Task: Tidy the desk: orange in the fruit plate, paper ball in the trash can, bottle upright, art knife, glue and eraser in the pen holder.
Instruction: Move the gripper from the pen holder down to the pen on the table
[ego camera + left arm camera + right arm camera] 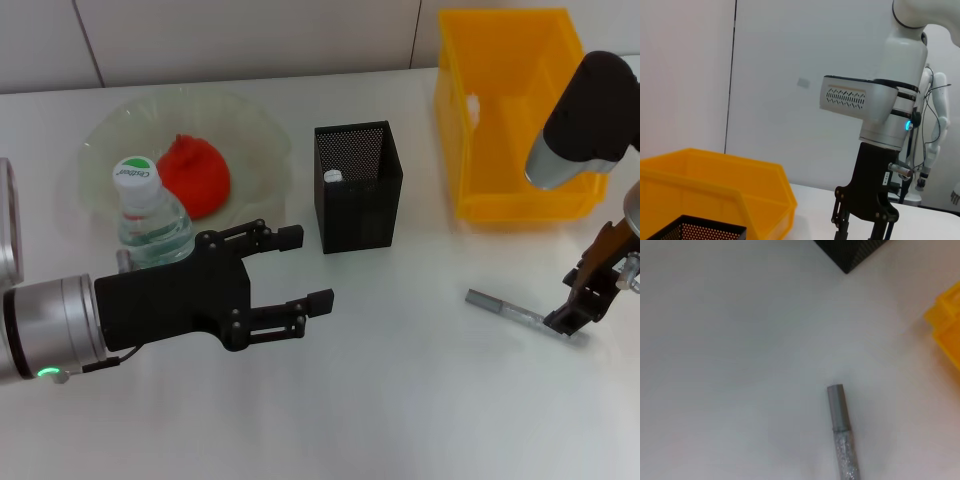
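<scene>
the red-orange round orange (195, 175) sits in our translucent pale-green wavy fruit plate (255, 135), and the clear green-labelled bottle (150, 215) stands upright. our left gripper (300, 270) hovers at the near left, fingers released. our right gripper (572, 318) is down at the thin grey glue tube (505, 307) lying on the white surface (400, 400); we cannot tell its grip. the glue is not yet in the black mesh pen holder (358, 185).

Even, bright overhead light fills the room, and the white bench (400, 400) shows no hard glare. Shadows are soft: a faint one lies beside the pen holder (358, 186), another under the left hand (295, 268). The fruit plate (255, 130) glows pale where light passes through it. In the right wrist view the glue (842, 432) looks soft, its speckled end blurred.
</scene>
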Robot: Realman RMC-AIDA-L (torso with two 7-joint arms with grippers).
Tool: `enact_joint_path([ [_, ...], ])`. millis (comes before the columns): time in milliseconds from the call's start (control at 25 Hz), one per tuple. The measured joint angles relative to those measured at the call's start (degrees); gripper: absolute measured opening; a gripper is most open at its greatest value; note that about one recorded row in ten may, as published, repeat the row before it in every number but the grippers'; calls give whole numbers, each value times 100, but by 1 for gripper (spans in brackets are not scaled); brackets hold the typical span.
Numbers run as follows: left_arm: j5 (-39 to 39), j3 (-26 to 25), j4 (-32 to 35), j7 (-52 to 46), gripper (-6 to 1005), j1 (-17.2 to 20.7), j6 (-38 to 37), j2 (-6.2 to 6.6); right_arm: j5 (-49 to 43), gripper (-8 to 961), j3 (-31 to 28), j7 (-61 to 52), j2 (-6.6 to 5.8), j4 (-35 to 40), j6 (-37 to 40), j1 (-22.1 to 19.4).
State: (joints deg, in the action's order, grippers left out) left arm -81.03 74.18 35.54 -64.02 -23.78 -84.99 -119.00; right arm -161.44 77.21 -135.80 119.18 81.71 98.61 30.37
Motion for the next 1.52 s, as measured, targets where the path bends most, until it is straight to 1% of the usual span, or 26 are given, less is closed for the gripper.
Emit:
enact_joint_path([
  [520, -1, 0, -35, 2, 790, -20, 9, 0, -2, 585, 14, -1, 0, -160, -3, -8],
  [840, -1, 0, -56, 3, 790, -38, 9, 0, -2, 578, 13, -6, 0, -404, -119, 40],
  [1120, -1, 0, -69, 4, 790, -39, 8, 0, -17, 571, 42, -15, 0, -442, -193, 48],
  [1360, -1, -30, -203, 79, 790, -66, 9, 0, -61, 516, 102, -36, 2, -514, -266, 49],
  [1520, -1, -34, -206, 82, 790, -67, 9, 0, -64, 396, 129, -37, 9, -588, -267, 60],
])
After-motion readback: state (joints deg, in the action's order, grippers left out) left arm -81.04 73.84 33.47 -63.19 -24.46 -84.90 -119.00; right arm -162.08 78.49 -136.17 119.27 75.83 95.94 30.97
